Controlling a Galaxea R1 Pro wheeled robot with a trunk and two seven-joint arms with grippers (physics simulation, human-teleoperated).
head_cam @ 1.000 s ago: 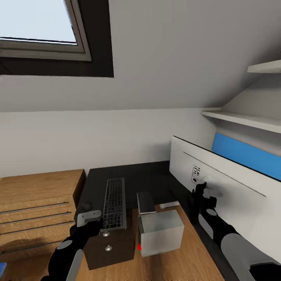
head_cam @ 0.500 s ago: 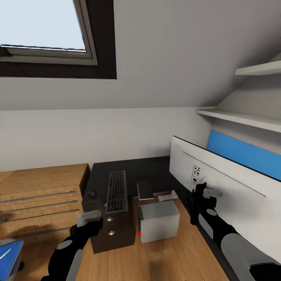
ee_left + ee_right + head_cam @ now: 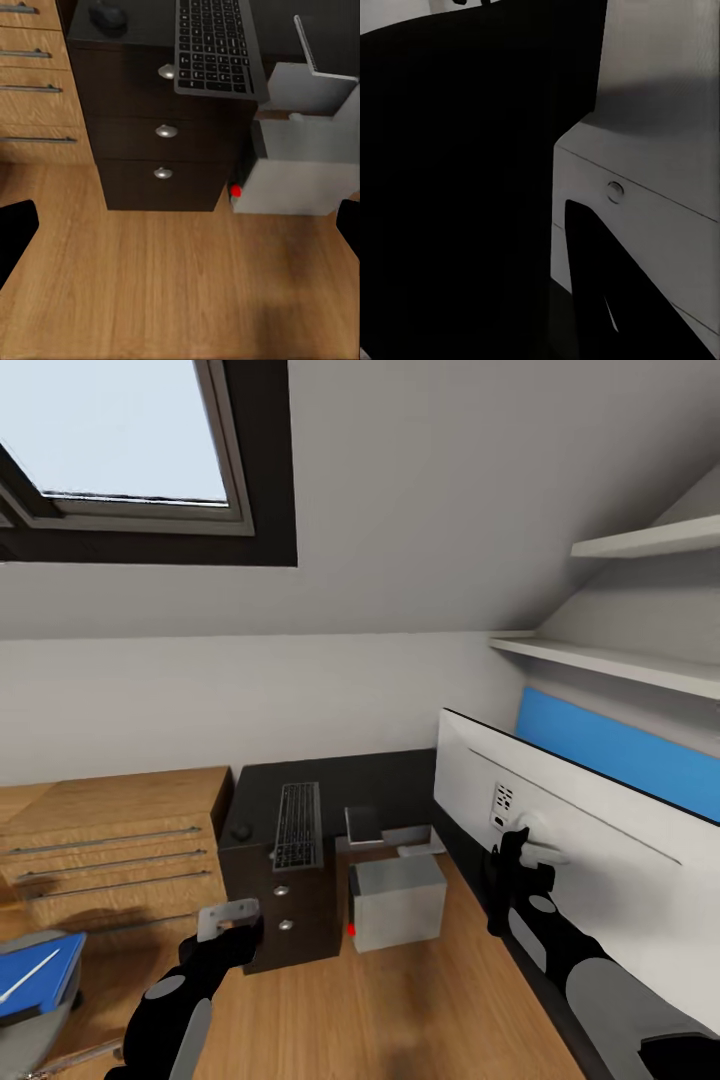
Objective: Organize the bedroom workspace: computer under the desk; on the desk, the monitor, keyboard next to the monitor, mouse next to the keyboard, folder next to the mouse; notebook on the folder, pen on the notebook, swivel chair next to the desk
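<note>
A: Right gripper [image 3: 513,855]?
B: Clamped on the black stem behind the monitor [image 3: 590,850], by the look of it. Carries the whole screen off to the right, above the floor, not yet on the desk [image 3: 385,788].
A: Biggest worry?
B: Twisting in the grip. Wide panel, narrow stem, so could swing or slip free on a quick turn.
A: And at the set-down?
B: Could sweep the keyboard [image 3: 298,825] or the mouse [image 3: 241,831] off the black top, or clip the computer [image 3: 398,900] standing on the floor against the drawers.
A: Left gripper [image 3: 230,920]?
B: Fingers spread wide, holding nothing, low in front of the drawers. Might bump a knob if driven forward.
A: Folder [image 3: 40,975]?
B: Lies on the swivel chair [image 3: 28,1032], well apart from the desk.
</note>
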